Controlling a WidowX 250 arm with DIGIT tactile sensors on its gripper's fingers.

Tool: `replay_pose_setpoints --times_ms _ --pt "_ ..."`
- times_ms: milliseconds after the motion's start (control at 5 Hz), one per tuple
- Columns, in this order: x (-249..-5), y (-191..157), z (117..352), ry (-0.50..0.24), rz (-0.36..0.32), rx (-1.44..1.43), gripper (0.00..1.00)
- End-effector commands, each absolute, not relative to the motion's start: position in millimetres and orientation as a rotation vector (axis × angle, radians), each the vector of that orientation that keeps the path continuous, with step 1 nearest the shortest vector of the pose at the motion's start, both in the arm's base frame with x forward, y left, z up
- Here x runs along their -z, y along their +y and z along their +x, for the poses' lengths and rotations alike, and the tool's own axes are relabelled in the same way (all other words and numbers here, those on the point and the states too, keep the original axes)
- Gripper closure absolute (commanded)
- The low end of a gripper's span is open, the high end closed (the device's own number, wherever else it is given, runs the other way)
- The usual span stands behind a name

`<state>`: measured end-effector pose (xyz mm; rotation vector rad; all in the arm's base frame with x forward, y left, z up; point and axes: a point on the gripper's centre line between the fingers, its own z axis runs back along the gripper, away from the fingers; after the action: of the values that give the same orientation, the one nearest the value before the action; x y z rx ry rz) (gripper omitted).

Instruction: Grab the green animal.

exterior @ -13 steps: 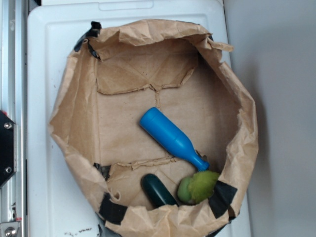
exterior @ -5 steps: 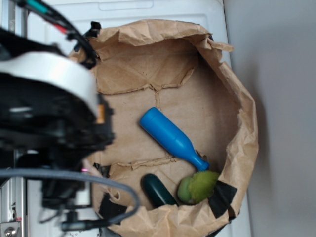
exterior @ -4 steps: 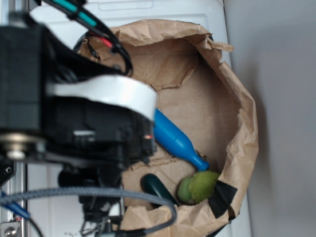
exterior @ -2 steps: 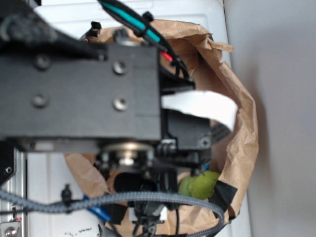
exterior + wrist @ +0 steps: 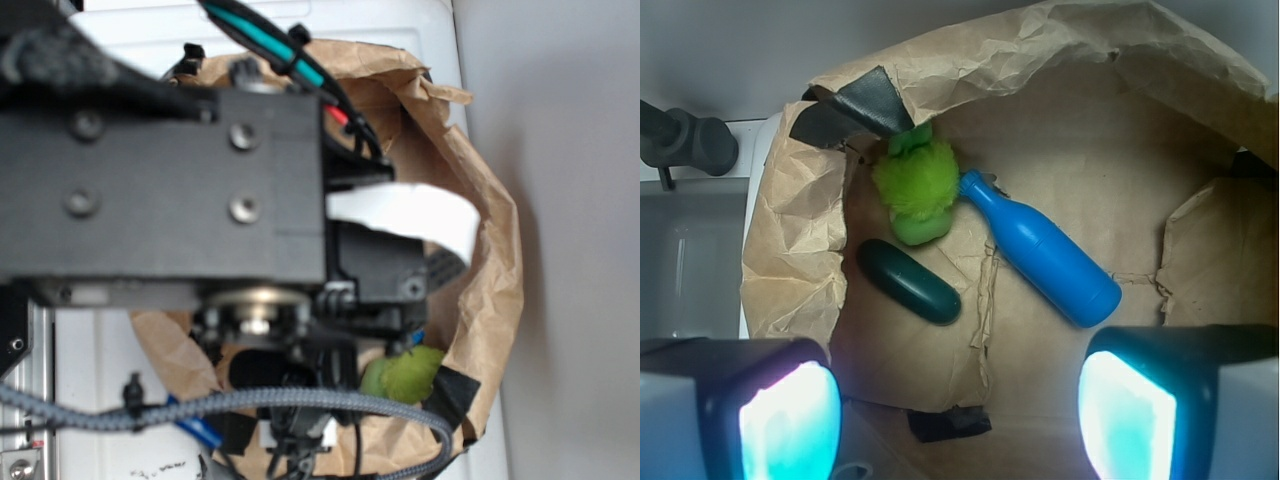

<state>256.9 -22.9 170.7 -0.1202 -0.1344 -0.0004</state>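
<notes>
The exterior view is mostly useless here, since the robot arm [image 5: 160, 190] fills the whole left and middle of the frame as a big blurry black block with a white band and some cables hanging off it. All you get of the contents is a sliver of the green animal [image 5: 405, 373] peeking out at the lower right, tucked against the crumpled wall of the brown paper bag [image 5: 495, 290], right by a patch of black tape [image 5: 450, 393]. The wrist view fills in everything the arm hides. The same green animal [image 5: 914, 190] sits in the upper left of that frame, fuzzy and bright lime, jammed up against the bag wall [image 5: 790, 250] under a black tape patch [image 5: 855, 108]. Just to its right, touching or nearly so at the cap end, is a blue bottle [image 5: 1042, 250] lying on its side and angled down toward the lower right. Below the plush and a bit apart from it is a smooth dark-green oblong thing [image 5: 908, 281], also lying flat. The gripper [image 5: 955, 410] has its two fingers [image 5: 770, 405] at the bottom corners of the wrist frame, spread wide with nothing between them, well short of the plush.
</notes>
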Motion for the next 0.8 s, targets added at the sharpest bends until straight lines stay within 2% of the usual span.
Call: replay_pose_setpoints --times_ms 0,200,400,600 --pt "-172 -12 269 -0.243 -0.142 0.045 0.00" --pt "-158 3 280 -0.254 -0.148 0.065 0.00" --pt "-150 14 275 -0.272 -0.149 0.104 0.00" --pt "-126 11 276 -0.286 -0.102 0.129 0.00"
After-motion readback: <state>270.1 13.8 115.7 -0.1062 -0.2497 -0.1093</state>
